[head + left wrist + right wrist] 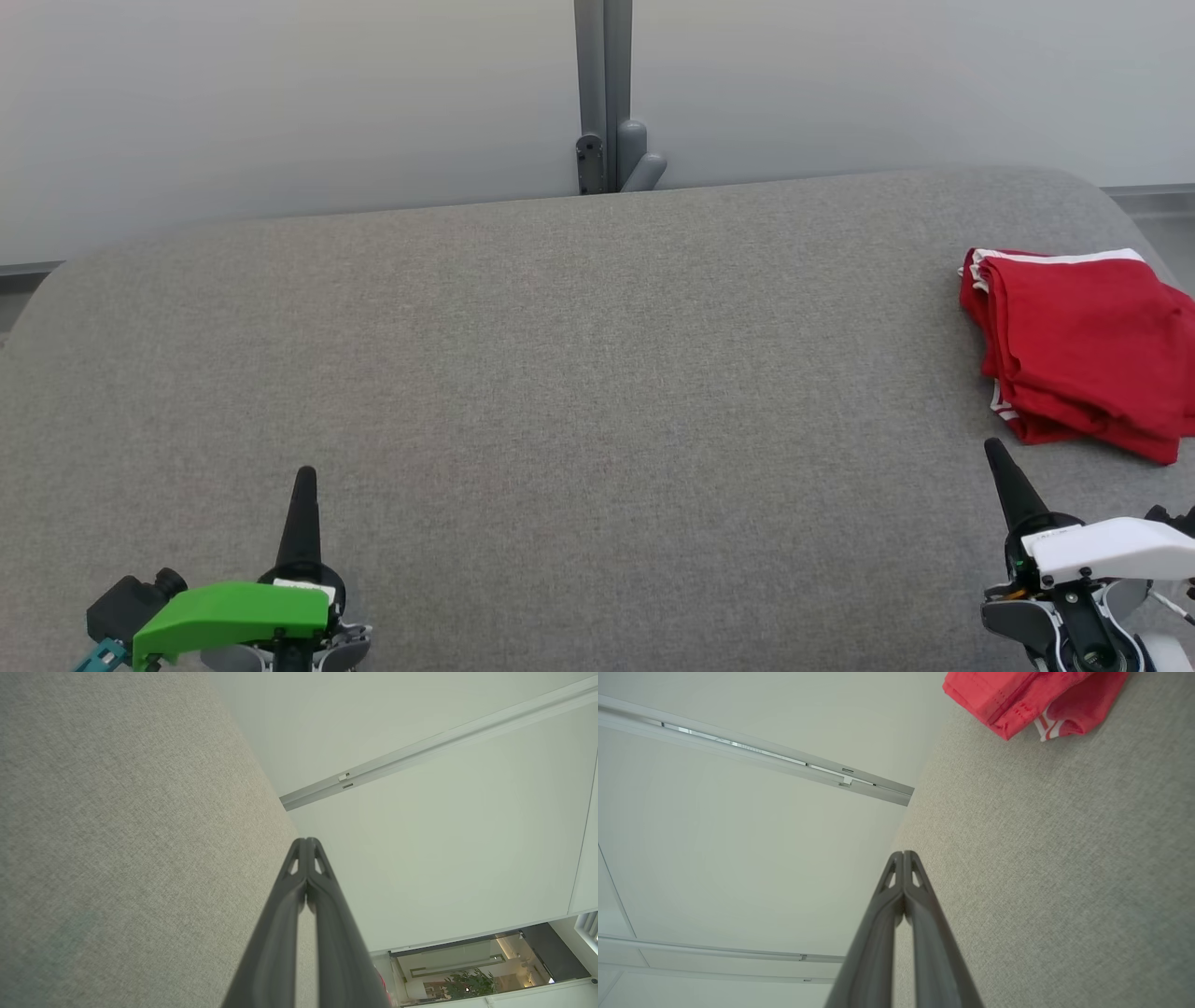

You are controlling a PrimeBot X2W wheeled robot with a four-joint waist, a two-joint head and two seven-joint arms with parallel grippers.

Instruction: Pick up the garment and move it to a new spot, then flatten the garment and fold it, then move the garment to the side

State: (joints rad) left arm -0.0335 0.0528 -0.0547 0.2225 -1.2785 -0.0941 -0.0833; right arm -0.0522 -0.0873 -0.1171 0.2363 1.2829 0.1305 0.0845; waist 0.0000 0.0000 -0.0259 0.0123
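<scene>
Folded red garment point(1083, 355) lies at the right edge of the worktop point(560, 373); left end effector point(304, 476) and right end effector point(992, 448), fingers together and empty, rest near the front edge, best held clear of the fold

Grey cushion point(560, 373) lies bare; folded red garment point(1083, 350) occupies right edge.

An office-like workspace — pale partition panels point(280, 112) meeting at a grey post point(602, 93), a grey fabric-covered table point(560, 373).

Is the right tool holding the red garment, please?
No, the right tool is shut on nothing, apart from the folded red garment.
</scene>
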